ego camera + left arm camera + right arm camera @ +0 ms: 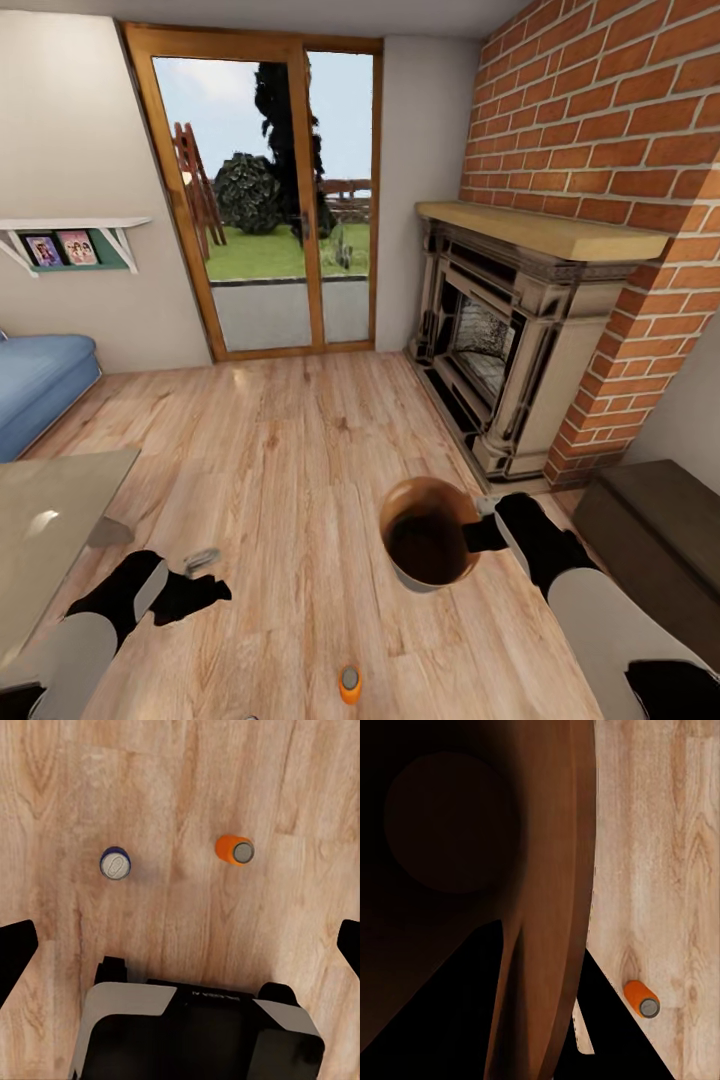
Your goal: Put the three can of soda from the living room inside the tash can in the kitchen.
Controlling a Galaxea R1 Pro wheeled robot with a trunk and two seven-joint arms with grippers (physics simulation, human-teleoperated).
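Note:
My right gripper [484,535] is shut on the rim of the tash can [430,545], holding it above the plank floor with its copper-brown inside [472,870] facing up. An orange can of soda [349,684] lies on the floor close in front of me; the wrist views show the same orange can [235,850] [641,998]. A dark blue can [115,863] stands on the floor, its grey top [203,558] just beyond my left gripper [200,592]. The left gripper [180,945] hangs open above the floor, short of both cans. The third can is out of view.
A glass table [60,520] is at the near left, with a blue sofa [35,385] behind it. The ornate fireplace [510,350] and brick column [620,150] stand to the right, beside a dark low bench [660,540]. A glass door [270,200] is ahead.

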